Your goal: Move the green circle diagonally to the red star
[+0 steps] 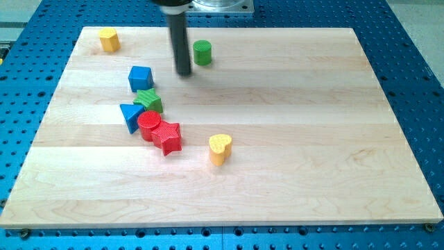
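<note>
Wooden board [291, 153] on a blue perforated bench carries the blocks: the green circle [202, 52] sits near the view's top, just right of my tip [183, 72], which grasps nothing, being a bare rod. Well below, the red star [168, 137] touches a red circle [149, 126], beside a blue triangle [130, 115], green star [148, 101] and blue cube [141, 78]. A yellow heart [220, 148] lies right of them, a yellow block [109, 39] top left.

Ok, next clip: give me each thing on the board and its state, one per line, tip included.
my tip: on the board, just left of the green circle, a gap between
green circle: upright, alone near the view's top
red star: flat, touching the red circle
red circle: against the blue triangle
blue triangle: in the cluster
green star: in the cluster
blue cube: above the green star
yellow heart: alone
yellow block: alone, top left
</note>
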`<state>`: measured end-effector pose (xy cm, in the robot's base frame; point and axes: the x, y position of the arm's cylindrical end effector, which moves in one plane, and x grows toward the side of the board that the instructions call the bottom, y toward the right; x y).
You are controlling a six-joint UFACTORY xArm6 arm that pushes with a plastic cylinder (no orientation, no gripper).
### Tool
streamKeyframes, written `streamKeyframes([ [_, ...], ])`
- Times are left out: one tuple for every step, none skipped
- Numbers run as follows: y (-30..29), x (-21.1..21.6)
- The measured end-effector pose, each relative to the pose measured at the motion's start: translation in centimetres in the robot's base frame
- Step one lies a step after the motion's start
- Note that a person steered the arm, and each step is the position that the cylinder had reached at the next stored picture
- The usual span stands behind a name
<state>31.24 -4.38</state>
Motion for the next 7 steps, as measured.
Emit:
streamKeyframes([
  [5.2, -3.6],
  [0.3, -2.1],
  [-5.7, -1.3],
  [0.7, -4.4],
  [2.4, -5.8],
  [-1.1, -7.7],
  [4.8, -9.5],
])
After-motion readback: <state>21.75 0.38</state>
